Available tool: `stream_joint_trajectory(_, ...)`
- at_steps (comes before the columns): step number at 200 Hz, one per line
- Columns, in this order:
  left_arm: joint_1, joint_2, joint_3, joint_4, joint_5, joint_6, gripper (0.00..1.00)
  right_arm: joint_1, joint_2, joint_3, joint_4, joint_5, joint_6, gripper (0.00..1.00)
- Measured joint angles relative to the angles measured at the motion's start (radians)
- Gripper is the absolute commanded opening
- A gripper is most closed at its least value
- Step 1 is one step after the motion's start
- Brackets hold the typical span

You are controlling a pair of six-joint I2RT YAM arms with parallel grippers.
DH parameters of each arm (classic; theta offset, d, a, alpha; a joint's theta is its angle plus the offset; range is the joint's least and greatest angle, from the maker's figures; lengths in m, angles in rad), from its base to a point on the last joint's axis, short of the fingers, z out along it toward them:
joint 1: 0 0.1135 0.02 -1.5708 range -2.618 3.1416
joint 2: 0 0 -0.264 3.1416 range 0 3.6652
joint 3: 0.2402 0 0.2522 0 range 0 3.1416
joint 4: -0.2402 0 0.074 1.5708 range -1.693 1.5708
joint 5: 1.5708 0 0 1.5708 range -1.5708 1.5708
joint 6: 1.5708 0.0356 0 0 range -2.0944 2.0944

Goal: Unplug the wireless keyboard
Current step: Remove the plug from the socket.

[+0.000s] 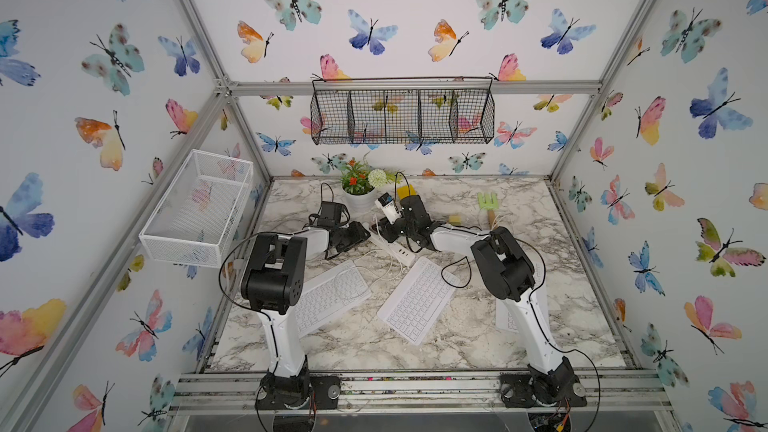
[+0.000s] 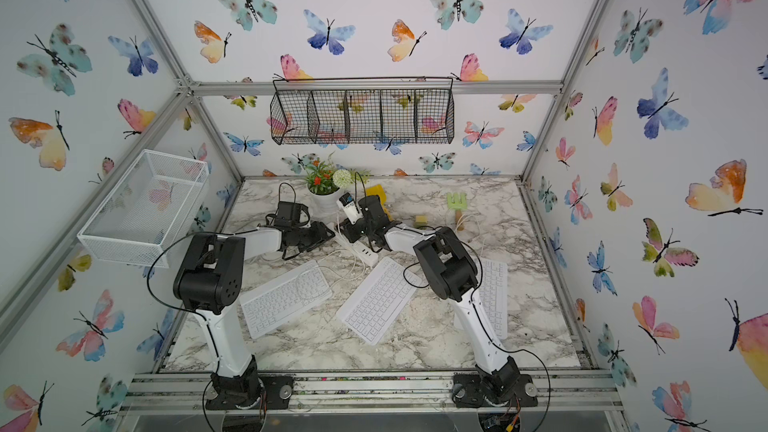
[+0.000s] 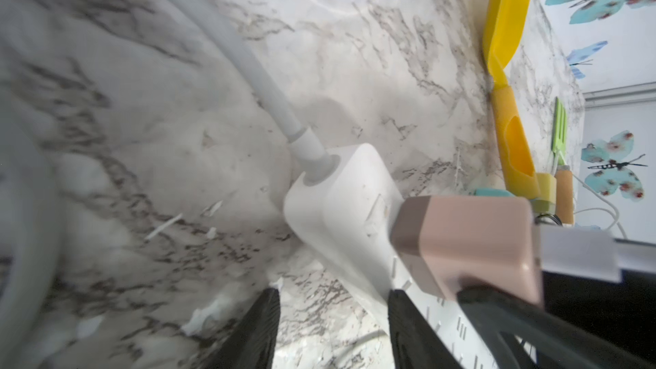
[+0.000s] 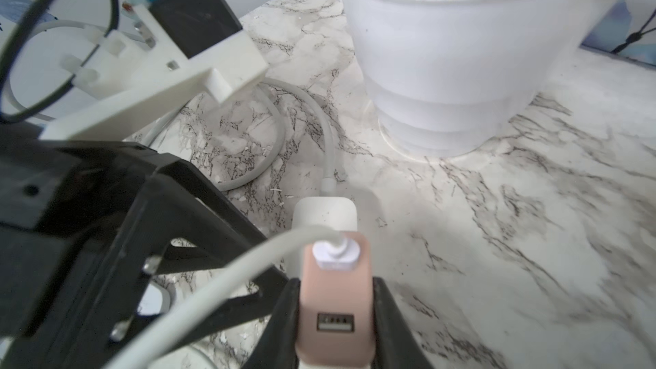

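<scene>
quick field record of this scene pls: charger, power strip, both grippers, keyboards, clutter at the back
charger: pink charger plugged into the white power strip, white cable in one port, the other port empty
right gripper: closed on the pink charger's sides
left gripper: open, one finger over the power strip
keyboards: left keyboard, middle keyboard, right keyboard partly hidden
back clutter: plant pot, yellow scoop

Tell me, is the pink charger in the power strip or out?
In: the pink charger sits flush against the power strip, no prongs showing.
</scene>
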Motion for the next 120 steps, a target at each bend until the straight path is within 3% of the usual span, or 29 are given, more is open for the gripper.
stream_joint_trajectory(29,-0.011,0.004,0.0,0.019,-0.007,-0.007,0.54,0.016,-0.008,-0.023,0.027,0.045,-0.007,0.26)
stream_joint_trajectory(69,-0.013,0.013,-0.003,0.029,-0.022,-0.018,0.42,0.039,-0.029,-0.064,0.058,0.118,-0.007,0.24)
stream_joint_trajectory(120,-0.029,0.021,-0.003,0.037,-0.008,-0.013,0.4,0.077,-0.081,-0.18,0.158,0.258,-0.069,0.21)
